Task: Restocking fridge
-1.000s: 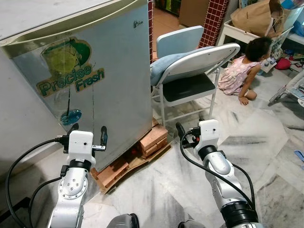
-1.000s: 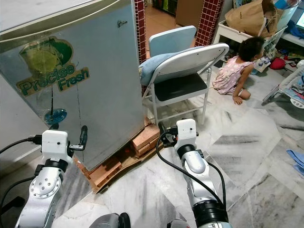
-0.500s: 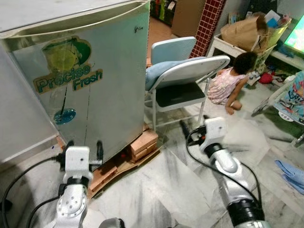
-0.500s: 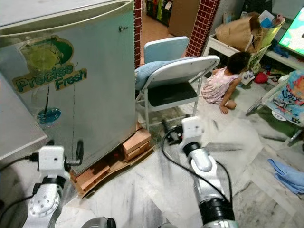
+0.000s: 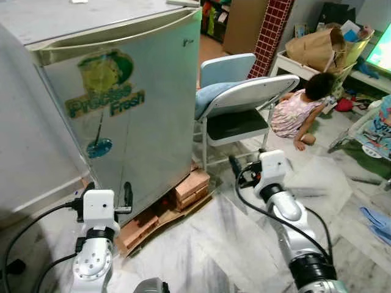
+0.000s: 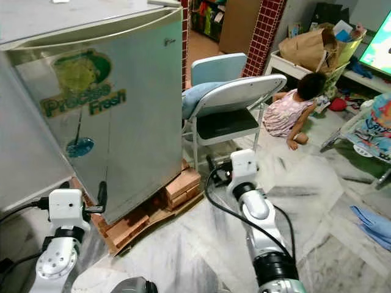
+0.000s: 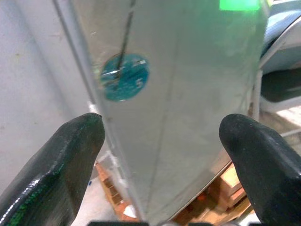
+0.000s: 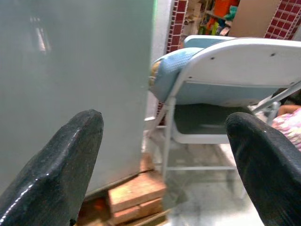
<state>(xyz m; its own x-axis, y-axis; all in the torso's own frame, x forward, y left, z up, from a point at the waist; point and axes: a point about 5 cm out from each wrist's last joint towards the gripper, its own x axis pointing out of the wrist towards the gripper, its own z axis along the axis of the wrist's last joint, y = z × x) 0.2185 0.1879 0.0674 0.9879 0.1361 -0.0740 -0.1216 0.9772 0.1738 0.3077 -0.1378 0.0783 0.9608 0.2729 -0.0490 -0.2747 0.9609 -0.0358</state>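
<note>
A small silver fridge [image 5: 131, 104] with a "Precise Fresh" sticker stands with its door shut, raised on wooden blocks [image 5: 183, 194]. My left gripper [image 5: 109, 190] is held low in front of the door's lower corner, open and holding nothing. In the left wrist view its fingers [image 7: 61, 160] frame the door and a round blue sticker [image 7: 124, 76]. My right gripper [image 5: 243, 166] hangs open and bare to the right of the fridge, above the marble floor. In the right wrist view its fingers [image 8: 61, 160] frame the fridge side and a chair.
A white folding chair [image 5: 244, 101] with a blue cushion stands close against the fridge's right side. A child [image 5: 299, 110] sits on the floor behind it, near a brown paper bag [image 5: 314, 46]. A blue cloth [image 5: 377, 218] lies at the right.
The camera has shifted, so the fridge and chair sit further right in the picture. Both grippers stay open and low. The right arm is still moving.
</note>
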